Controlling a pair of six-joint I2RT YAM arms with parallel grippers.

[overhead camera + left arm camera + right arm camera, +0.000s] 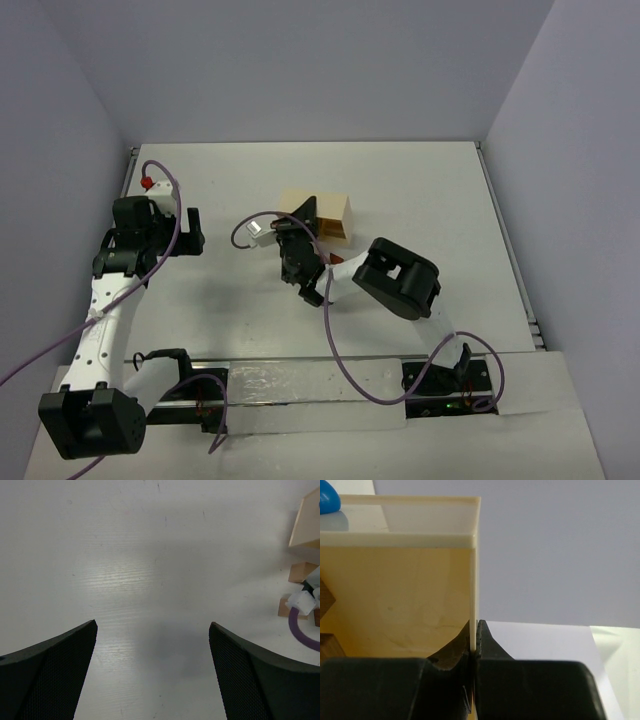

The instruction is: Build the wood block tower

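Grey walls (300,70) stand round a white table (420,190). A pale box (335,208) sits mid-table, a bit to the far side. From above, the right gripper (308,216) hides at the box. Its own camera shows it pinched tight on the box's thin side wall, and a blue thing (327,496) on top. The left gripper (153,623) hangs spread wide over bare table on the left. Only its camera shows the small wood blocks (302,572) well, lying loose on the table just beside the box.

The left arm (100,320) and right arm (395,278) pair white links with bulky black joint housings, each trailing a looping purple cable (335,365). A small red cap (147,183) sits on the left arm. The left hand (153,624) has black, mesh-textured fingers (50,675); the right hand (474,630) is matte black.
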